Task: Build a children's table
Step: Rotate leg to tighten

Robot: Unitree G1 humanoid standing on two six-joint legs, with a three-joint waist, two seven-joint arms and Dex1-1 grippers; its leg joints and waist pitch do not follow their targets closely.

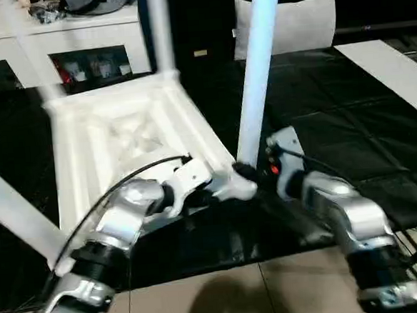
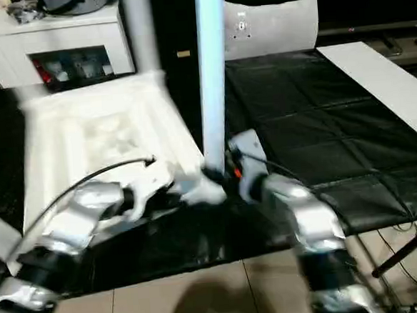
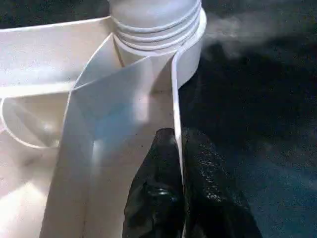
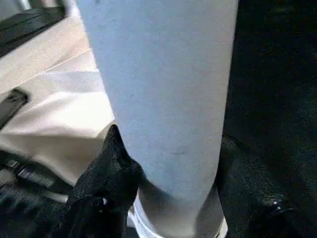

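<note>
Tabletop (image 1: 121, 134) lies underside up on black work surface (image 1: 350, 139); far leg (image 1: 160, 31) already stands in far corner socket.

Step in hand: near-corner leg (image 1: 256, 74) is being seated upright in socket (image 3: 163, 29).

Left gripper (image 3: 178, 163) is pinched shut on tabletop's thin edge rib just beside socket, steadying it.

Right gripper (image 4: 168, 178) is closed around leg base, fingers (image 4: 106, 168) on either side.

Next, as judged: leg to be twisted or pressed fully home, kept vertical, rib held firm.

Lab-like room: white shelving (image 1: 64, 37), black-covered work surface (image 1: 335, 119), tiled floor (image 1: 225, 298)
</note>
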